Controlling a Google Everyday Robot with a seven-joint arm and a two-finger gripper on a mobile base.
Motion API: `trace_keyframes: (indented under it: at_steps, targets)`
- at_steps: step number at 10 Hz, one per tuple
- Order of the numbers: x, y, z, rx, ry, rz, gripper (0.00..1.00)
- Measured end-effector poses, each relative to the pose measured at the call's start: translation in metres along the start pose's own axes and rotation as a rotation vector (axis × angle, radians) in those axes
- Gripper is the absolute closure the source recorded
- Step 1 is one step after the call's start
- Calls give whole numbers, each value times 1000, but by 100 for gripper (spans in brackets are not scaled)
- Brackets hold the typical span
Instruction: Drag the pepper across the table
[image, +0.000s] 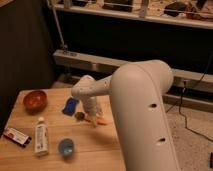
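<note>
gripper (93, 121): positioned on the small tapered orange pepper (102, 121), judged ready for dragging.
gripper state: cannot be told.
pale wooden plank table (95, 150): directly beneath.

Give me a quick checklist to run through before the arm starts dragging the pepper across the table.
1. Pincer down at the pepper, near mid-table: ok.
2. Pepper lying on the table: ok.
3. Pepper actually gripped: cannot tell, the arm hides the contact.
4. Drag path toward the near edge, bare planks: ok.
5. Drag path toward the blue piece: not ok, it lies close beside the pepper.
</note>
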Motion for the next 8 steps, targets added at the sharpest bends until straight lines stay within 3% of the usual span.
trace_keyframes:
  at_steps: [8]
  targets:
    - [1, -1, 3, 3, 14, 7, 49]
